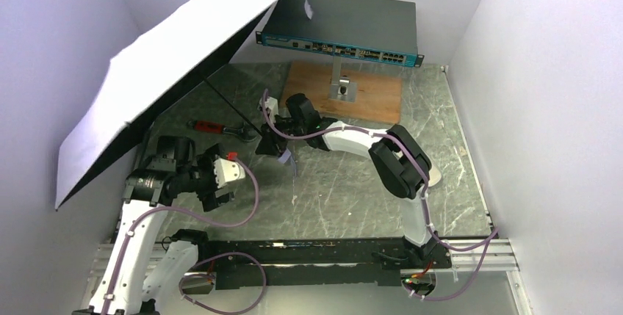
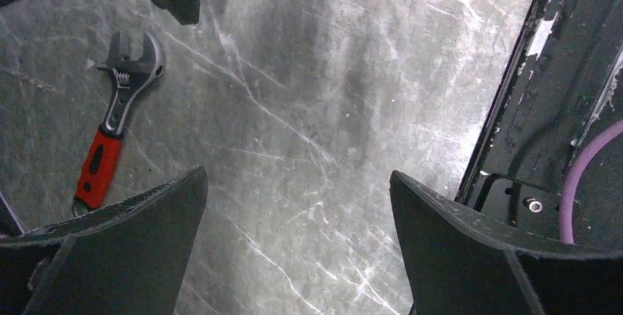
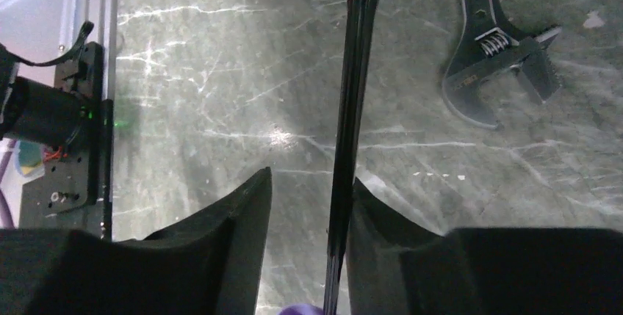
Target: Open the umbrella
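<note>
The umbrella [image 1: 169, 58] is open. Its pale canopy with black lining tilts up at the back left, against the left wall. Its thin black shaft [image 1: 228, 106] runs down to my right gripper [image 1: 268, 139], with the lavender handle [image 1: 286, 159] just beyond it. In the right wrist view the shaft [image 3: 353, 73] passes between my right gripper's [image 3: 311, 179] fingers. It touches one finger and a clear gap stays on the other side. A bit of the handle [image 3: 301, 308] shows at the bottom. My left gripper [image 1: 218, 196] [image 2: 297, 175] is wide open and empty above the table.
A red-handled adjustable wrench [image 1: 213, 127] [image 2: 117, 117] [image 3: 492, 73] lies on the marble table under the canopy. A network switch [image 1: 338, 32] stands on a post above a wooden board [image 1: 367, 102] at the back. The black base rail [image 1: 308, 252] [image 2: 558, 109] runs along the near edge.
</note>
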Robot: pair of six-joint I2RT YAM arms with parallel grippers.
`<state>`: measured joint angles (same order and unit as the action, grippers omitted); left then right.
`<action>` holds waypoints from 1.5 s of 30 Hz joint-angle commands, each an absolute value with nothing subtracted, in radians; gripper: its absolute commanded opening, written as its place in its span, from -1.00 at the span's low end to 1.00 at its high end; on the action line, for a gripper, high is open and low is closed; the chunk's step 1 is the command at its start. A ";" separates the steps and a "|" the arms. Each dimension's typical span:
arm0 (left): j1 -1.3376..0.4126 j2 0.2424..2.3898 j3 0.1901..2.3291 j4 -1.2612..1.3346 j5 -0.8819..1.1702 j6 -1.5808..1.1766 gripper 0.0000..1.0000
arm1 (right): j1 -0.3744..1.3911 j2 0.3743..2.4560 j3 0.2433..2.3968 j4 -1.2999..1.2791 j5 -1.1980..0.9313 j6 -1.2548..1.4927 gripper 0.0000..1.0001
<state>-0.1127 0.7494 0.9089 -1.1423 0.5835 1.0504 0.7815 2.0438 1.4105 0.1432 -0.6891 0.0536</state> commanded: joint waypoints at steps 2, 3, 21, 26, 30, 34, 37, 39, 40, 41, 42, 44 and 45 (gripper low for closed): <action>-0.145 0.763 0.887 -1.111 0.606 1.089 0.99 | 0.793 2.005 1.411 0.220 -0.658 -0.001 0.04; -0.155 0.771 0.880 -1.101 0.606 1.081 0.99 | 0.792 1.998 1.409 0.211 -0.652 -0.007 0.10; -0.529 1.070 0.764 -0.694 0.307 0.799 0.99 | 0.656 1.581 1.131 0.061 -0.554 -0.096 1.00; -0.541 1.175 0.866 -0.618 0.284 0.574 0.99 | 0.578 1.382 1.027 -0.066 -0.528 -0.165 1.00; -0.540 1.159 0.867 -0.500 0.146 0.425 0.99 | 0.532 1.192 0.910 -0.134 -0.454 -0.252 1.00; -0.538 1.152 0.866 -0.464 -0.012 0.422 0.99 | 0.478 1.039 0.820 -0.207 -0.372 -0.331 1.00; -0.538 1.130 0.841 -0.465 -0.049 0.453 0.99 | 0.449 0.957 0.771 -0.245 -0.325 -0.363 1.00; -0.537 1.108 0.821 -0.464 -0.050 0.477 0.99 | 0.444 0.923 0.749 -0.261 -0.304 -0.386 1.00; -0.537 1.097 0.809 -0.458 -0.050 0.486 0.99 | 0.443 0.910 0.739 -0.261 -0.292 -0.391 1.00; -0.538 1.087 0.799 -0.447 -0.058 0.491 0.99 | 0.440 0.902 0.731 -0.261 -0.282 -0.395 1.00; -0.537 1.080 0.792 -0.439 -0.068 0.490 0.99 | 0.439 0.897 0.724 -0.260 -0.273 -0.397 1.00; -0.538 1.076 0.791 -0.428 -0.090 0.491 0.99 | 0.439 0.894 0.717 -0.255 -0.257 -0.397 1.00; -0.538 1.074 0.791 -0.426 -0.098 0.497 0.99 | 0.437 0.894 0.716 -0.256 -0.253 -0.399 1.00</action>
